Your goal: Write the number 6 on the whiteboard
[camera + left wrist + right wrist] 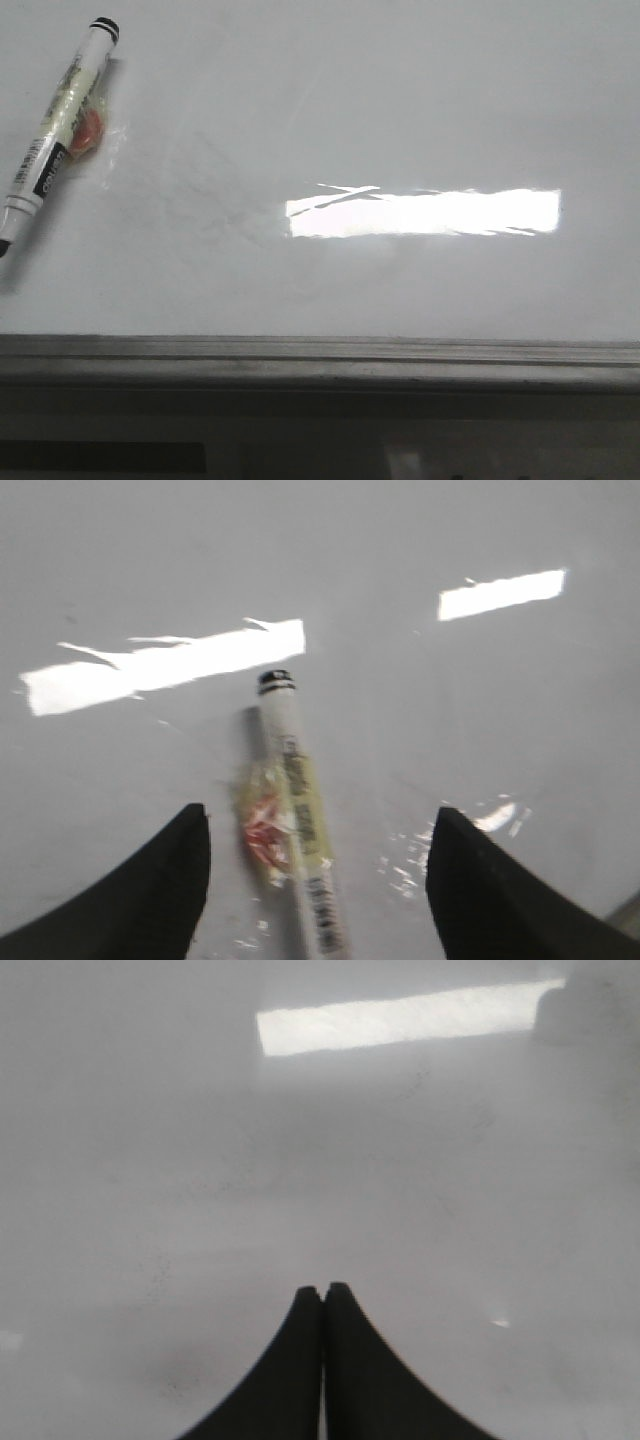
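The whiteboard [400, 120] is a glossy white-grey board that fills the front view, with a bright rectangular glare in its middle. No number 6 shows on it. A white marker [58, 130] with a black end and a yellowish label lies flat on the board at the far left, a crumpled clear wrapper with red print beside it. In the left wrist view the marker [298, 825] lies between the two spread black fingers of my left gripper [318, 825], which is open above it. My right gripper [323, 1290] is shut and empty over bare board [200, 1160].
The board's grey metal frame edge [320, 358] runs along the front, with a dark ledge below it. Faint smudges mark the board's middle left [215, 190]. Neither gripper shows in the front view.
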Robot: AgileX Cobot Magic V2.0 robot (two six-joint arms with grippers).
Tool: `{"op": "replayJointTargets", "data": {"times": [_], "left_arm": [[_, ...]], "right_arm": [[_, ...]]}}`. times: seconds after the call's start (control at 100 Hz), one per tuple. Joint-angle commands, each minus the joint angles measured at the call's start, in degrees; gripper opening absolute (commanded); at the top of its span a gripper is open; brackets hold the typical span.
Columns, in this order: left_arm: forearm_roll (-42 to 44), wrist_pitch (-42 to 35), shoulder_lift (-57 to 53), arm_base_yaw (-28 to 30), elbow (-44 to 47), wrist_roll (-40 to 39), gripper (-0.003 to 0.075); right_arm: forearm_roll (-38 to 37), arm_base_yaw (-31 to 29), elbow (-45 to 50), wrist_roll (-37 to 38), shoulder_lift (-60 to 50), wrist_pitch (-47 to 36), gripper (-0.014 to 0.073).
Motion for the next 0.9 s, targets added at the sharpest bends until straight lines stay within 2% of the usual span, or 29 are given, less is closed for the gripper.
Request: {"op": "replayJointTargets", "data": {"times": [0.0, 0.21, 0.58, 0.67, 0.75, 0.82, 0.89], "left_arm": [[-2.91, -5.80, 4.12, -4.48, -1.95, -0.10, 0.0388], [-3.41, -9.11, 10.85, -6.02, -1.95, -0.10, 0.0375], [-3.97, -10.59, 16.52, -3.18, -1.95, -0.10, 0.0365], [-4.14, -10.45, 17.50, -2.01, -1.95, -0.10, 0.0283], [-6.02, -9.65, 18.11, -1.15, -1.95, -0.10, 0.0127], [-6.15, -8.56, 18.19, -0.79, -1.95, -0.10, -0.0011], [-6.15, -8.41, 18.19, -0.79, -1.95, -0.10, -0.0020]], "right_arm": [[-0.14, -0.38, -1.50, -0.24, 1.01, -4.70, -0.0064], [-0.14, -0.38, -1.50, -0.24, 1.01, -4.70, -0.0064], [-0.14, -0.38, -1.50, -0.24, 1.01, -4.92, -0.0064], [-0.14, -0.38, -1.50, -0.24, 1.01, -7.45, -0.0064], [-0.14, 0.00, -1.50, -0.24, 1.01, -9.87, -0.0064], [-0.14, 1.73, -1.50, -0.24, 1.01, -8.84, -0.0064], [-0.25, 4.36, -1.50, -0.24, 1.37, -7.43, -0.0064]]}}
